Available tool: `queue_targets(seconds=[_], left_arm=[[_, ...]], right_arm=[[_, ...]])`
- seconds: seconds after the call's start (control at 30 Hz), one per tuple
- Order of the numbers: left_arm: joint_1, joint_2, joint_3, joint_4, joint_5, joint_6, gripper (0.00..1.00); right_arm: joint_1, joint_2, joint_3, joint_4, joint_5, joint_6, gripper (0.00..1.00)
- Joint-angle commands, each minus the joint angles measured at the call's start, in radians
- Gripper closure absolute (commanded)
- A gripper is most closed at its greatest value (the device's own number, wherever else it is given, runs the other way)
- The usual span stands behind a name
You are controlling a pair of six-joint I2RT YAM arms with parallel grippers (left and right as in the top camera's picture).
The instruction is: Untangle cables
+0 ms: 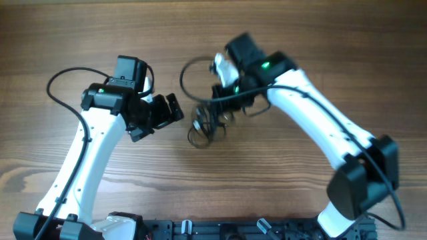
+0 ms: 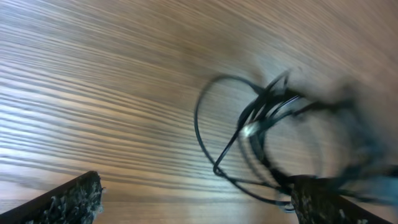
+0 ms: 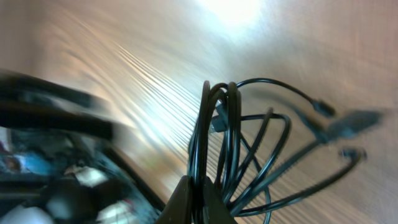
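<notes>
Right gripper is closest to the lens, pinched tight on a bunch of the cables, mid-scene and lifted a bit, I think (blurry). Left gripper hangs spread wide just left of them. They're light, floppy and the loops snag, so I'd grab a loose strand near a plug.

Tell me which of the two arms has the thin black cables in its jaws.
The right gripper: its jaws are shut on the tangled bundle of thin black cables. The left gripper has its jaws wide open, holding nothing.
</notes>
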Motion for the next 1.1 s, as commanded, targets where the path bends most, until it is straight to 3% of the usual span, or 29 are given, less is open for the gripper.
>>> queue_targets(seconds=[0.0,0.13,0.3,0.37,0.47,0.5,0.63,0.8,0.87,0.93,1.0,1.07], left_arm=[[-0.063,0.008,0.004,0.01,0.092,0.005,0.0],[-0.129,0.008,0.004,0.084,0.095,0.001,0.0],[-0.111,0.008,0.005,0.123,0.108,-0.013,0.0],[-0.061,0.006,0.005,0.133,0.227,-0.009,0.0],[0.102,0.006,0.005,0.168,0.571,0.099,0.0],[0.129,0.007,0.005,0.161,0.6,0.108,0.0],[0.087,0.009,0.004,0.155,0.58,0.107,0.0],[0.001,0.035,0.004,0.157,0.427,0.083,0.0],[-0.014,0.058,0.004,0.158,0.327,0.013,0.02],[-0.019,0.098,0.004,0.165,0.267,0.006,0.15],[-0.019,0.136,0.004,0.161,0.18,0.006,0.5],[-0.018,0.163,0.004,0.15,0.088,0.005,0.57]], right_arm=[[-0.027,-0.112,0.123,0.032,-0.106,0.063,0.96],[-0.035,-0.156,0.129,0.07,-0.111,0.188,0.96],[-0.037,-0.156,0.129,0.044,-0.086,0.189,0.96],[-0.037,-0.156,0.129,0.01,-0.053,0.19,0.96],[-0.037,-0.156,0.129,-0.013,-0.053,0.186,0.96],[-0.037,-0.156,0.129,-0.007,-0.053,0.187,0.96],[-0.037,-0.156,0.129,0.085,-0.196,0.191,0.96],[-0.04,-0.156,0.129,0.192,-0.253,0.305,0.96],[-0.04,-0.156,0.129,0.228,-0.321,0.322,0.96],[-0.045,-0.156,0.129,0.242,-0.338,0.322,0.96],[-0.061,-0.156,0.129,0.224,-0.337,0.32,0.96],[-0.101,-0.156,0.129,0.189,-0.315,0.318,0.96]])
